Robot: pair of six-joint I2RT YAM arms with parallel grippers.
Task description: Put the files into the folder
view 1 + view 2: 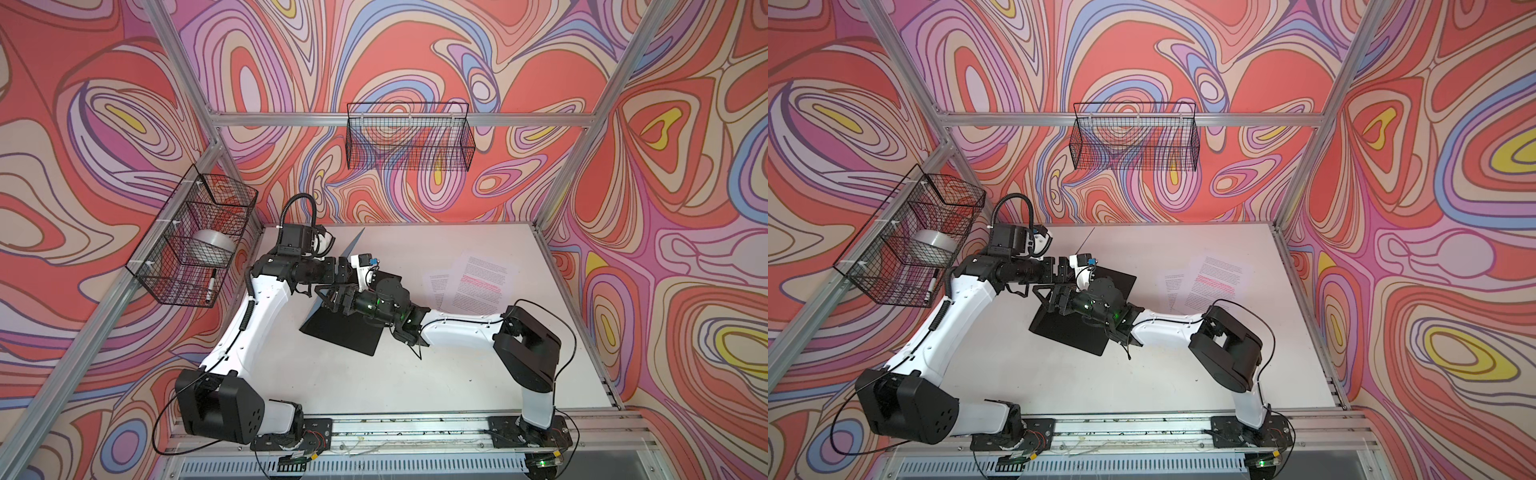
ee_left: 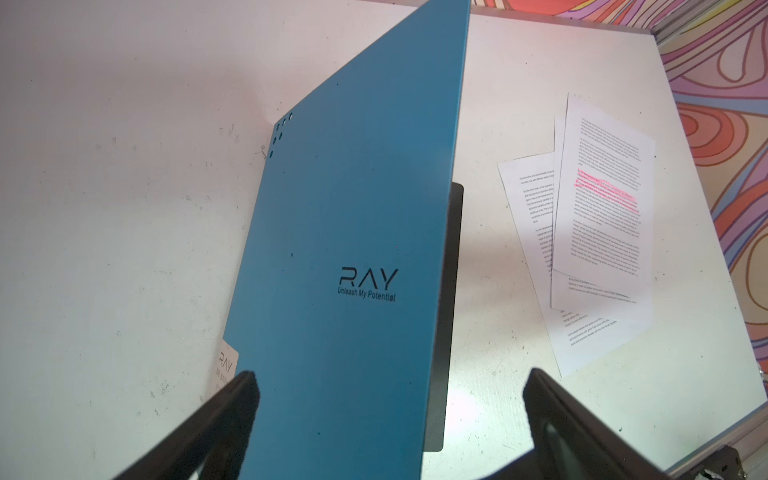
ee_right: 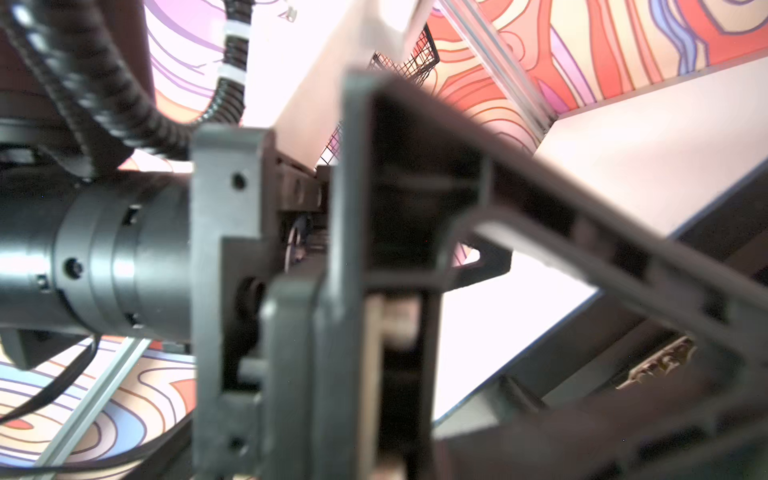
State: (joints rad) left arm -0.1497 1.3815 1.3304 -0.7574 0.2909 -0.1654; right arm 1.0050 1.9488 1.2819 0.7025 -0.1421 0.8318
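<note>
Folder [image 2: 353, 232] cover stands unclamped between wide-spread left fingers [image 2: 232, 415]; right fingers [image 1: 1043, 297] likewise spread, contact unclear.

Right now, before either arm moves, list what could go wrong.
1. The folder has its blue cover nearly upright between the left pincer's open fingers, apparently ungripped; it could flop shut.
2. The right pincer crowds the left one over the folder; they might collide.
3. The files lie fanned flat on the table, apart from the folder; a grab may take only one sheet.
</note>
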